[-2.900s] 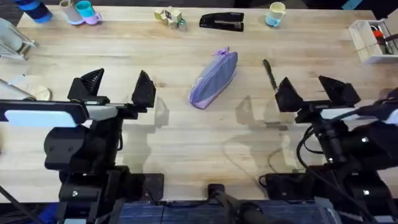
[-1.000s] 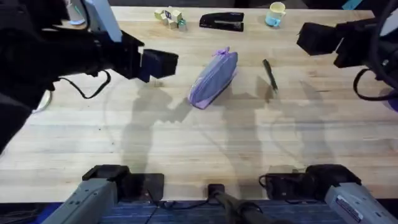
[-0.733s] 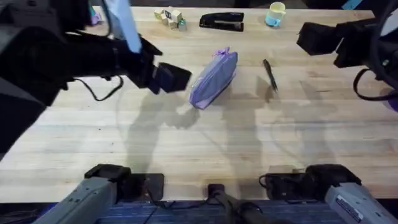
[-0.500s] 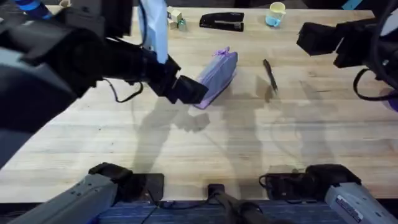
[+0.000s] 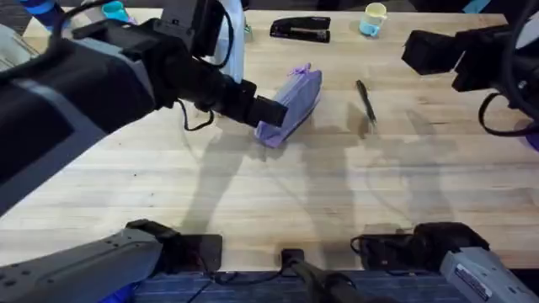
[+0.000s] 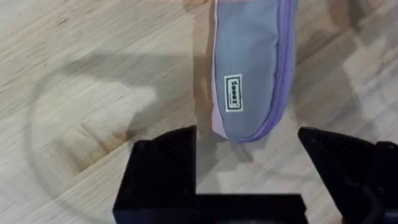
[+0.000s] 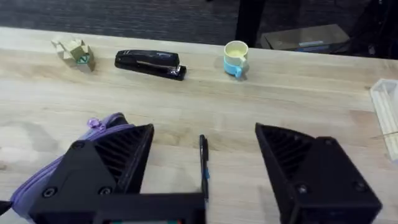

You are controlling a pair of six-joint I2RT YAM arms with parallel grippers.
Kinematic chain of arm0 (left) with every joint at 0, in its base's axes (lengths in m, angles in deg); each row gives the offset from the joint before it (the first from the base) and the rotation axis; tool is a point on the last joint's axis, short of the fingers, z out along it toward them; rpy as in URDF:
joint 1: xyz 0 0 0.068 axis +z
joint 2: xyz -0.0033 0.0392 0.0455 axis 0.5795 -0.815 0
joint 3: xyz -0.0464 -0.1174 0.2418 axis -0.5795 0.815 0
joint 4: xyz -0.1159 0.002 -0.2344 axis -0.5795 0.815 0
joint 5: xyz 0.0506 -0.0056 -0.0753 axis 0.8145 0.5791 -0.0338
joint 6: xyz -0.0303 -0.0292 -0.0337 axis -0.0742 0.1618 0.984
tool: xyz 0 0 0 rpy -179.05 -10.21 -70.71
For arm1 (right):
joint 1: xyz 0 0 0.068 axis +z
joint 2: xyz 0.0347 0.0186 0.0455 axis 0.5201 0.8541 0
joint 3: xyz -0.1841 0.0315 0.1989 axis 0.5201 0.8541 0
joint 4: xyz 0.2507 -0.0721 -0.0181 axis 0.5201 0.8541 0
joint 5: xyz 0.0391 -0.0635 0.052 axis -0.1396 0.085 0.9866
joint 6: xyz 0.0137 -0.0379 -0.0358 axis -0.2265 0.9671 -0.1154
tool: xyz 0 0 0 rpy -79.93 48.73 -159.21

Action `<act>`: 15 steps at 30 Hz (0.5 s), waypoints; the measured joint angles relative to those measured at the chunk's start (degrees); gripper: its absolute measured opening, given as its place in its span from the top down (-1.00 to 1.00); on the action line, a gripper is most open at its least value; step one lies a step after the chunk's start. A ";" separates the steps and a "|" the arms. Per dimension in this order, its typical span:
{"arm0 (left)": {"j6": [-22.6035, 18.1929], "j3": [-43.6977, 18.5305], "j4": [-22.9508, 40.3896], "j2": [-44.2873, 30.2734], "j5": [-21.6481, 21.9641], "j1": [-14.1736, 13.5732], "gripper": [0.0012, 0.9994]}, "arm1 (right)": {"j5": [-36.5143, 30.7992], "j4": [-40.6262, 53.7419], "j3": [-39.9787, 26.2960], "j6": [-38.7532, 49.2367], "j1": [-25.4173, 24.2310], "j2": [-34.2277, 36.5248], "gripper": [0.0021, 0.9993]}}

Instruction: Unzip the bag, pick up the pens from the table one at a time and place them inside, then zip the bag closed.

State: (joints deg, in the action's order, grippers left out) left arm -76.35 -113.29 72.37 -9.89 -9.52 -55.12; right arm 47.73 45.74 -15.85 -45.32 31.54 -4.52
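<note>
Over the near end of the bag [image 5: 290,105], the left pincer [image 6: 252,158] is now hovering with its black fingers spread wide, one on each side of the pouch's rounded tip. Half a second back it was coming in from the left, short of the fabric; about three seconds back it was well off toward the surface's [image 5: 253,194] left part. So the left arm is closing in to steady or grip the pouch, which I judge to be the opening move of the unzipping; the zip looks shut and nothing is inside yet.

Meanwhile the right pincer [image 7: 205,174] is holding raised at the far right, after rising from lower down, its fingers also standing wide and empty.

The left wrist view is giving what the overhead cannot: the grey panel with its small label, the lilac edging, and a clear gap between fingers and fabric. The right wrist view is showing the pen [image 7: 203,157] lying just beside the bag's tufted end, with the stapler [image 7: 150,64] and cup [image 7: 236,58] beyond.
</note>
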 joint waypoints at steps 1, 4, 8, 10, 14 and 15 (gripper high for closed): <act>0.08 0.00 -0.19 -0.48 0.12 0.00 -0.99 | 0.00 0.00 0.00 0.00 0.00 0.00 -0.99; 0.49 0.00 -0.47 -1.48 0.18 -0.07 -0.99 | 0.00 0.00 0.00 0.00 0.00 0.00 -0.99; 0.89 0.00 -0.52 -2.73 0.64 -1.06 -0.99 | 0.00 0.00 0.00 0.00 0.00 0.00 -0.99; 0.90 0.00 -0.55 -3.79 1.86 -2.10 -0.99 | 0.00 0.00 0.00 0.00 0.00 0.00 -0.99; 0.90 0.00 -1.63 -6.62 4.95 -4.38 -0.99 | 0.00 0.00 -0.02 0.00 0.00 0.00 -0.99; 0.90 0.00 -2.26 -7.37 5.52 -4.88 -0.99 | 0.00 0.00 -0.01 0.00 0.00 0.00 -0.99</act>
State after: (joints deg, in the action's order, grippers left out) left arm -75.45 -113.29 70.10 -17.25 -4.00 -59.99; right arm 47.73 45.74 -15.86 -45.32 31.54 -4.52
